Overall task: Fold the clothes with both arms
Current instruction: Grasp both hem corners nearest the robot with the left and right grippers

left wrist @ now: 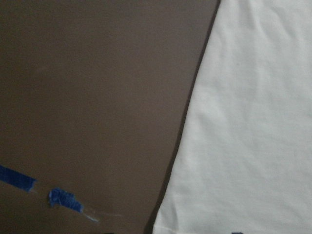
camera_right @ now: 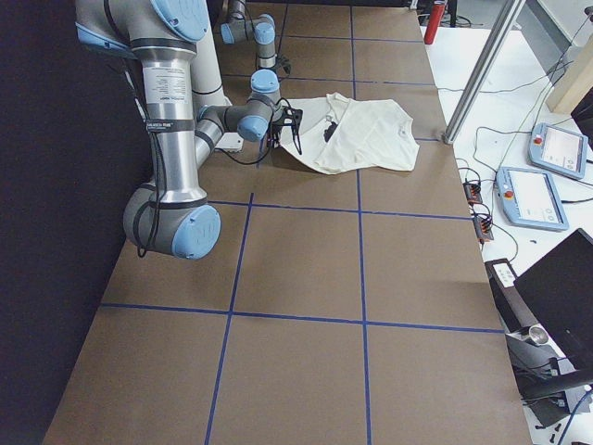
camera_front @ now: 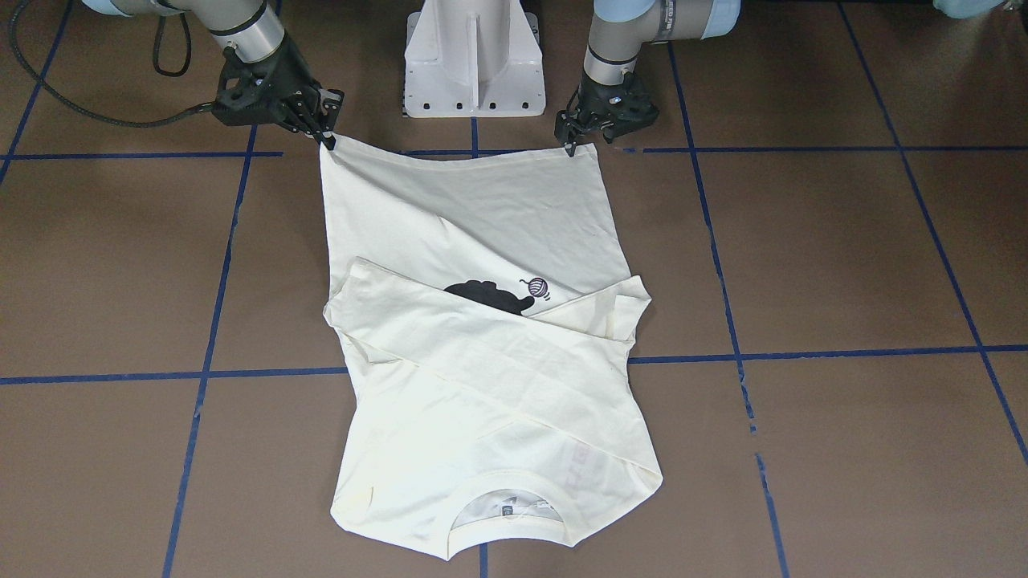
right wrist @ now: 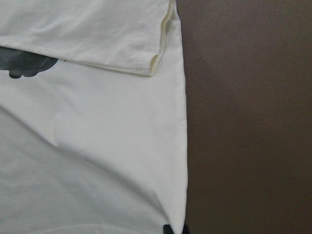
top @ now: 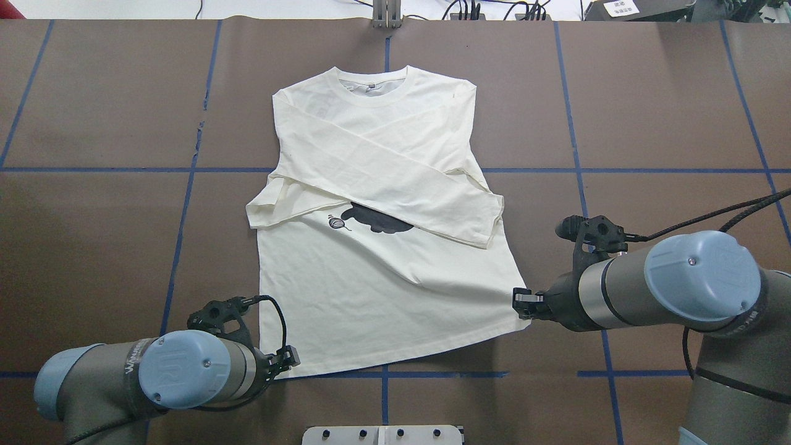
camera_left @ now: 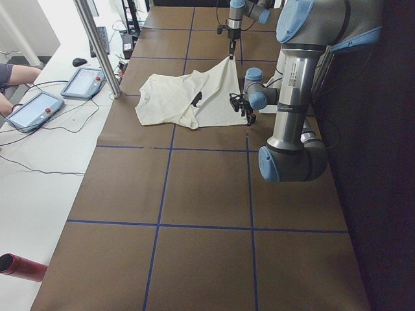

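A: Right claw (camera_front: 327,138) is pinched shut on one hem corner of the shirt (camera_front: 482,209), with that corner raised off the worktop (camera_front: 803,257). Left claw (camera_front: 572,146) is wide open at the other hem corner, held low.

B: Which way does the cloth lie?

A: Its long axis runs from both claws straight out to the collar (top: 371,101). The sleeves are crossed midway to the collar. The right claw sits slightly nearer the collar. Judgement: the hem travels collarward.

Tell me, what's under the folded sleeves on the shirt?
The black cat print peeks out from under the sleeves, beside the small yarn ball. The rest of the cat is covered.
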`<act>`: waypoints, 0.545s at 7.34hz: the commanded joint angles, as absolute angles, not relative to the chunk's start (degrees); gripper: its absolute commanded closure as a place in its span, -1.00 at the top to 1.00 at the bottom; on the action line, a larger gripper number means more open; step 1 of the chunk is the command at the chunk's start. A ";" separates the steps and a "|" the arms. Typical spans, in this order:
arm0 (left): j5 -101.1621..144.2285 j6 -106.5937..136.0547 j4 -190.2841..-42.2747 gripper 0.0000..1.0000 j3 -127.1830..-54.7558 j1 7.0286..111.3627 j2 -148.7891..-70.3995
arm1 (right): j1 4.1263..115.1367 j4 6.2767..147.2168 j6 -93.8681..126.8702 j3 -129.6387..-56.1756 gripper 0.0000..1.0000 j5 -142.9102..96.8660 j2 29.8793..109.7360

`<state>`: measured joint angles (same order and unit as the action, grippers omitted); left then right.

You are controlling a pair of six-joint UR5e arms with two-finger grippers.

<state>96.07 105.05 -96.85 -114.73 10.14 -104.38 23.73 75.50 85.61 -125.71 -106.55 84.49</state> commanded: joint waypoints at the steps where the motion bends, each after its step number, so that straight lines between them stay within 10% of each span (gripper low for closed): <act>1: 95.98 105.03 -96.59 0.50 -114.44 10.11 -104.33 | 23.73 75.50 85.52 -125.68 -1.00 -106.61 84.29; 4: 95.80 104.59 -96.59 0.36 -113.82 10.55 -104.41 | 23.73 75.50 85.17 -125.68 -1.00 -106.61 84.11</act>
<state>95.88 104.70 -96.59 -114.11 10.32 -104.37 23.73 75.50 85.31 -125.64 -106.61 84.18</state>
